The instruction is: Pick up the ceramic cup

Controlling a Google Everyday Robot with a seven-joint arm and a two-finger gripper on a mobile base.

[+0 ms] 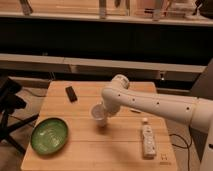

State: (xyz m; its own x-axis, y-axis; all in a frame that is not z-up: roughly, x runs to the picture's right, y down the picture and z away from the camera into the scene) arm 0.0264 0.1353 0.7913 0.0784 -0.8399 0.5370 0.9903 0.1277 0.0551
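Note:
The ceramic cup, small, pale and round with a wide rim, is near the middle of the wooden table. My white arm reaches in from the right, bends at an elbow and comes down onto the cup. My gripper is right at the cup's right side, partly hidden by the wrist. I cannot tell whether the cup rests on the table or is just above it.
A green bowl sits at the table's front left. A small black object lies at the back left. A long white remote-like device lies at the front right. Dark shelving runs behind the table, and a black stand is at the left.

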